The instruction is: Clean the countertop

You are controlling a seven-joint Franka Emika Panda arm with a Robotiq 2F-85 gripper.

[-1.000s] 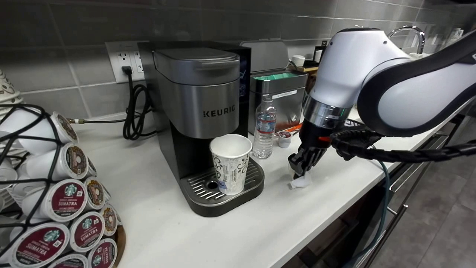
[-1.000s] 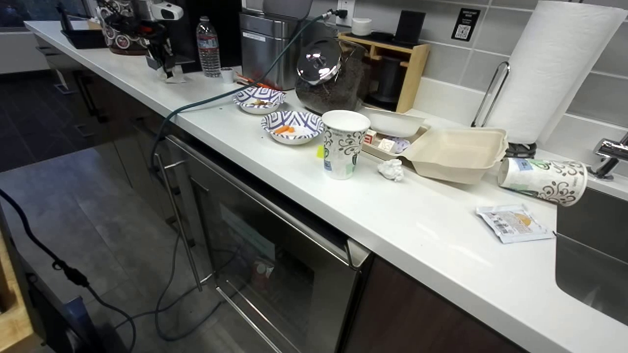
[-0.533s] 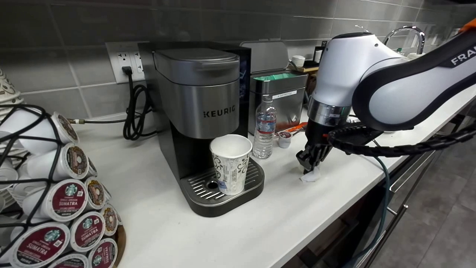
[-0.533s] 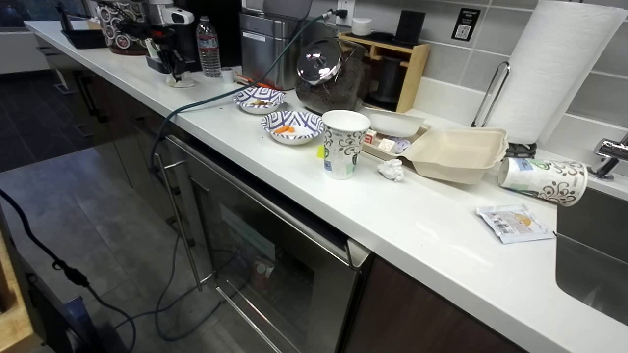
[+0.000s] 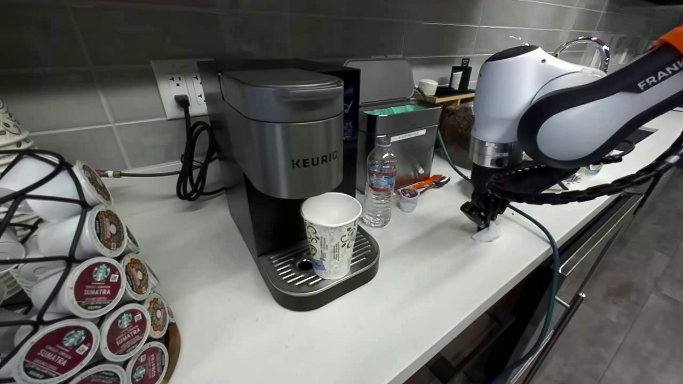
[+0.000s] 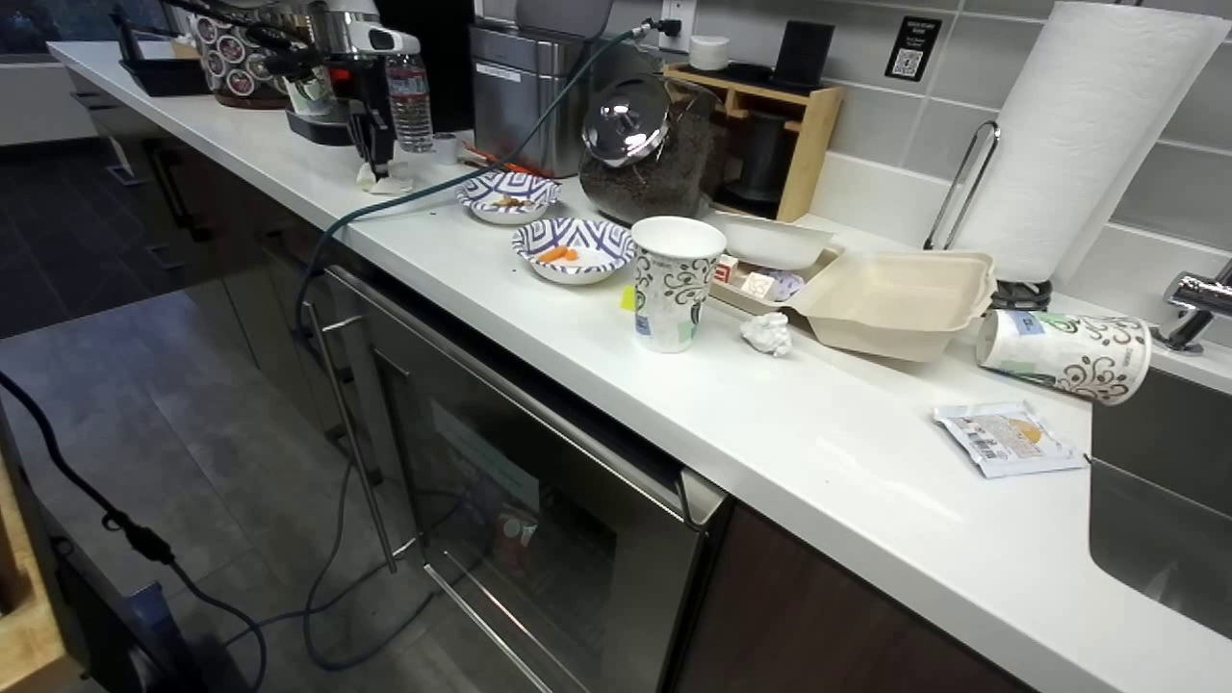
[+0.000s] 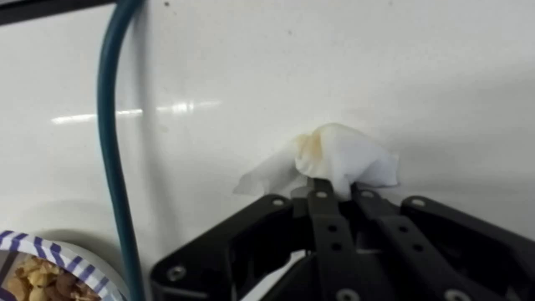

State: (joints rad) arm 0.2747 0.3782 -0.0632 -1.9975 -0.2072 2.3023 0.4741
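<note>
The white countertop [image 5: 299,341] runs along the wall and also shows in an exterior view [image 6: 731,414] and in the wrist view [image 7: 439,83]. Small dark specks lie on it in the wrist view. My gripper [image 7: 342,190] is shut on a crumpled white paper towel [image 7: 355,152] with a yellow-brown stain. The towel spreads out below the fingertips and appears to touch the countertop. In both exterior views the gripper [image 5: 483,218] [image 6: 375,168] points down with the towel [image 5: 488,233] [image 6: 390,186] under it, right of the water bottle in an exterior view [image 5: 380,186].
A teal hose [image 7: 109,125] crosses the countertop close beside the gripper. A patterned bowl with nuts [image 7: 83,267] stands beyond it, near a bowl with carrots [image 6: 577,245]. A coffee machine [image 5: 288,154], an upright paper cup [image 6: 679,289] and an open takeaway box [image 6: 895,298] also stand there.
My gripper has slid the paper towel along the countertop, away from the coffee machine and towards the teal hose and bowls. It has stayed shut on the towel.
</note>
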